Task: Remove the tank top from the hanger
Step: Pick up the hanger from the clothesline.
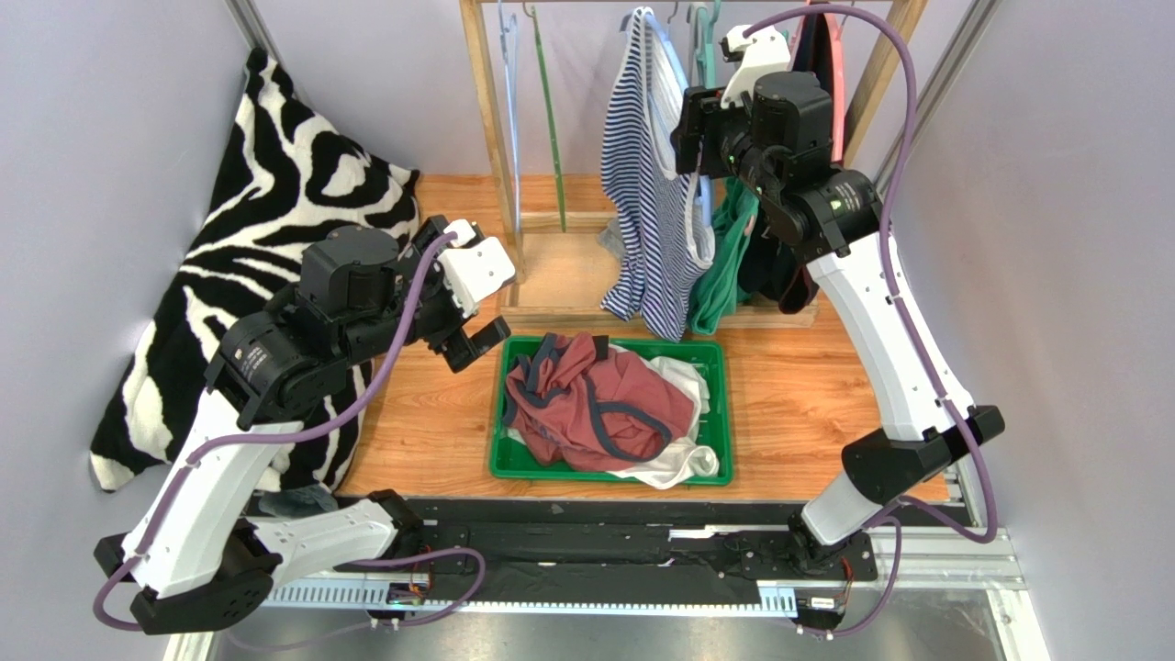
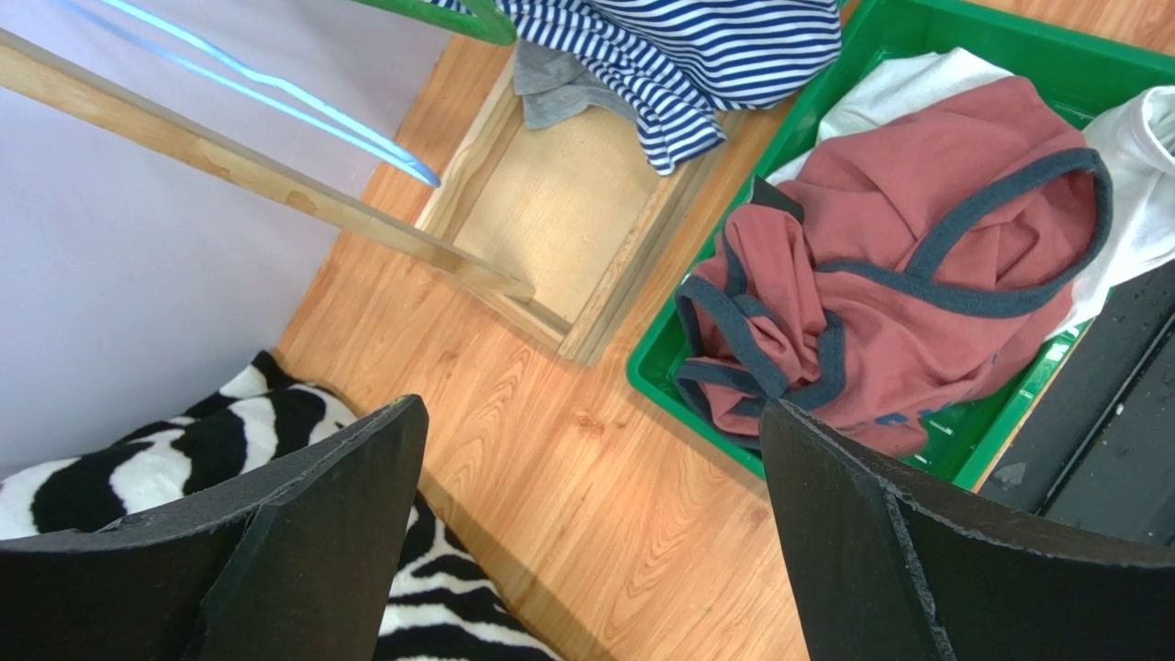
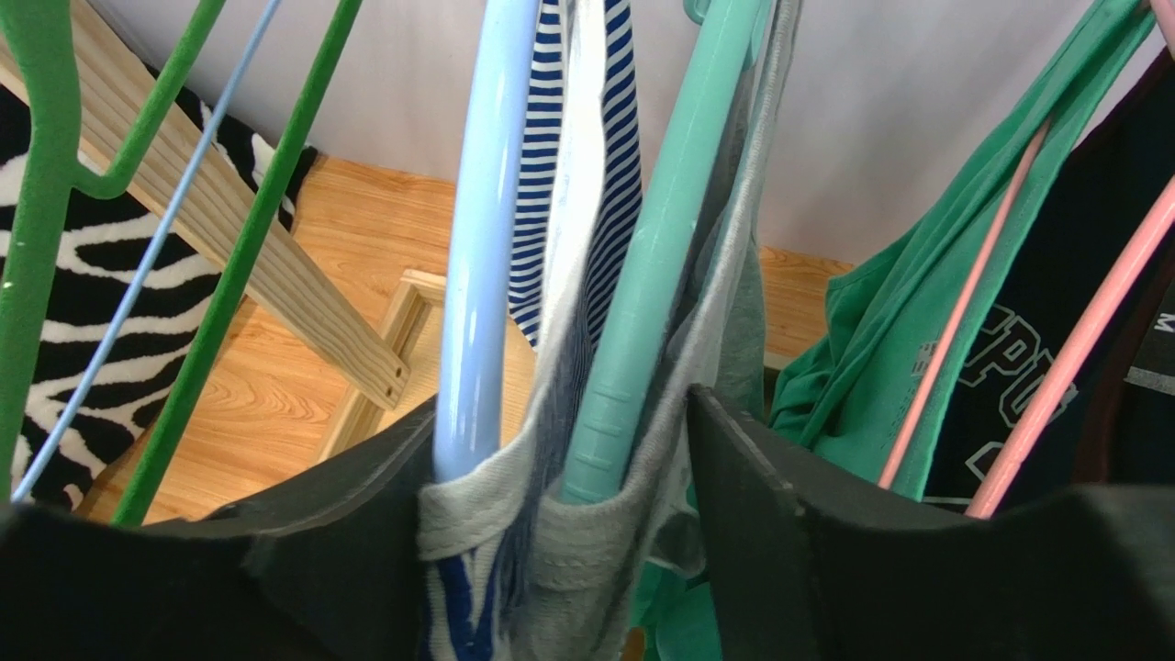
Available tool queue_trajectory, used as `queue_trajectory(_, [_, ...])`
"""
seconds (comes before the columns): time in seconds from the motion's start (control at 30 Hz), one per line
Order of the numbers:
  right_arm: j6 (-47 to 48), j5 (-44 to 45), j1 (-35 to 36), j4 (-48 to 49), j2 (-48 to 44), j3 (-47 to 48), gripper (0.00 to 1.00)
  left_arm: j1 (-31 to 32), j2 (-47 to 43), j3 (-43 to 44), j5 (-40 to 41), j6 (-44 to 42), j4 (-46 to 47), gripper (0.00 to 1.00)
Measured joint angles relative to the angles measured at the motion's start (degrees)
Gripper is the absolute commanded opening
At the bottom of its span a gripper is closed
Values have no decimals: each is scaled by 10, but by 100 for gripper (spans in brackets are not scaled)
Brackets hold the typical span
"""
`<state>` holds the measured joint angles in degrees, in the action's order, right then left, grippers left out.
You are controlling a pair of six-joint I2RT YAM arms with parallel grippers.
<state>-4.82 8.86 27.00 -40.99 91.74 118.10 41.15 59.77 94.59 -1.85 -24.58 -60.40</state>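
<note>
1. Nearest, the left end effector (image 2: 590,413) hangs over the desk (image 1: 800,400) just beside the green bin (image 1: 499,427). Its jaws are wide, with nothing between them.
2. The bin holds a red tank top (image 1: 593,406) and a white garment (image 1: 690,455), both crumpled and off any hanger.
3. Farther back, the striped tank top (image 1: 662,234) hangs from the wooden rack (image 1: 486,124) with its strap over a hanger, so it is not yet off.
4. The right end effector (image 3: 563,413) is raised to that strap. Its fingers sit either side of the light blue hanger (image 3: 483,207), the teal hanger (image 3: 662,207) and bunched cloth; I cannot tell whether they pinch.
5. What looks left to do: free the strap, slide the top off the hanger, and probably lower it toward the bin.
</note>
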Motion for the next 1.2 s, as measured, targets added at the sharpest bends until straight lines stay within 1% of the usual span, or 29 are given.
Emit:
queue_trajectory(0.03, [-1,-1,-1,0,0,0,60,0,0,-1,0,0,0,99])
queue_trajectory(0.13, [-7,-5,-1,0,0,0,64,0,1,-3,-1,0,1,99])
queue_trajectory(0.23, [-8,-2,2,-6,0,8,73,0,1,-6,-2,1,1,99])
queue_trajectory(0.33, [-4,8,9,-7,-3,25,88,0,1,-11,-2,1,2,99])
queue_trajectory(0.37, [-2,10,12,-7,-8,29,96,-1,1,-13,-2,1,2,99])
queue_trajectory(0.5, [4,15,16,-7,-31,43,97,-3,1,-17,-6,1,2,99])
queue_trajectory(0.67, [3,0,16,16,-61,45,91,-4,1,-18,-8,1,2,99])
queue_trajectory(0.77, [0,-34,16,38,-66,45,89,-4,1,-18,-9,2,2,99])
queue_trajectory(0.83, [-3,-59,16,46,-63,46,88,-4,1,-18,-9,2,2,99])
queue_trajectory(0.93, [-5,-91,17,49,-49,47,88,-4,0,-19,-9,2,2,99])
queue_trajectory(1.2, [-16,-116,17,39,-7,53,90,-4,-2,-25,-9,2,2,99])
